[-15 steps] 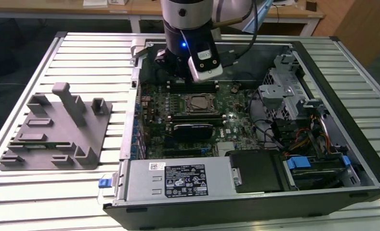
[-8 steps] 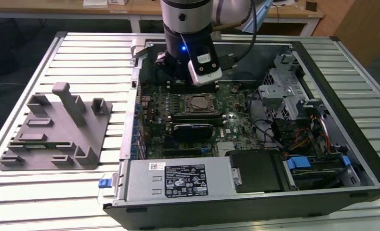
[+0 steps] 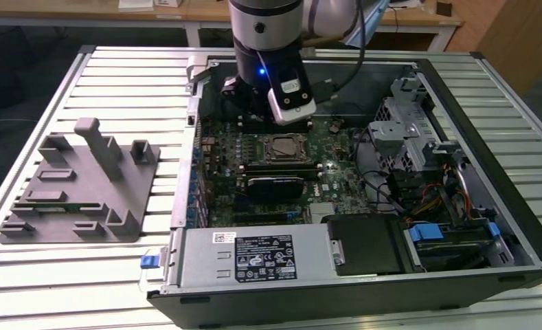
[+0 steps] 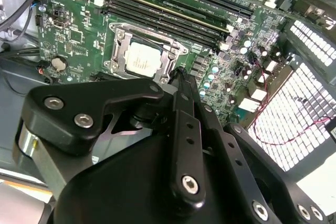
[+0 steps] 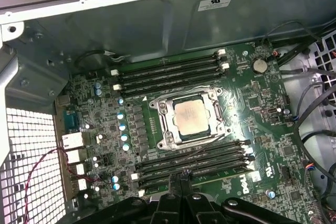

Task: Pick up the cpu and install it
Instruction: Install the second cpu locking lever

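The cpu (image 5: 190, 116) sits inside the metal frame of the motherboard socket (image 5: 164, 136), its pale silver top facing up and its edges squared to the frame, which suggests the chip has already been set down where it belongs. In the second wrist view the same chip (image 4: 144, 58) lies flat in the socket, with nothing resting on it. Rows of black memory slots (image 5: 168, 72) run along two opposite sides of the socket, so the chip lies in a narrow pocket between them.

The gripper (image 5: 181, 178) hangs above the motherboard (image 3: 339, 180), near the socket and apart from the cpu. Its two black fingers (image 4: 181, 80) meet at the tips, drawn together on nothing; no part is pinched between them. From the exterior view the arm (image 3: 263, 38) comes straight down into the open computer case (image 3: 490, 96), which lies on its side on a slatted table (image 3: 115, 82), giving a clear vertical path to the board. A grey fixture block (image 3: 78, 192) with upright posts stands on the table at the exterior view's left, well apart from the case; it holds a green memory module. Judged from this, the placing step looks done and the fingers carry no load.
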Controlling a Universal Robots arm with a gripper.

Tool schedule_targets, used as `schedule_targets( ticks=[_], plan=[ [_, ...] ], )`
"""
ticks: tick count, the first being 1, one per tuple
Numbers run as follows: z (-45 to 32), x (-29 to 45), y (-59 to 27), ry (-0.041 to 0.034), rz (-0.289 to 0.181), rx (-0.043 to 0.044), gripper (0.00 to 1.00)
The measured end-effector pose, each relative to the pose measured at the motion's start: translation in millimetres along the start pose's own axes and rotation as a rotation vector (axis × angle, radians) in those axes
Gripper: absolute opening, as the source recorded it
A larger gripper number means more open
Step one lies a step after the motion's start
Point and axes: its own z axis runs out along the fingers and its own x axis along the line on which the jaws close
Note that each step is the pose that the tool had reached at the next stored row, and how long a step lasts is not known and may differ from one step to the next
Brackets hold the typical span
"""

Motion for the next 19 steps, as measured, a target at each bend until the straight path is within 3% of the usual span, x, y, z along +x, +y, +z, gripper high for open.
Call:
schedule_targets(
  ticks=[9, 13, 15, 19],
  plan=[
    [2.0, 0.1, -0.2, -0.0013, 0.0, 0.0063, 0.11],
    [3.3, 0.3, 1.1, -0.0069, -0.003, 0.0404, 0.11],
    [4.2, 0.3, 1.5, -0.0088, -0.004, 0.053, 0.11],
    [7.2, 0.3, 2.0, -0.0092, -0.004, 0.0575, 0.11]
  ],
)
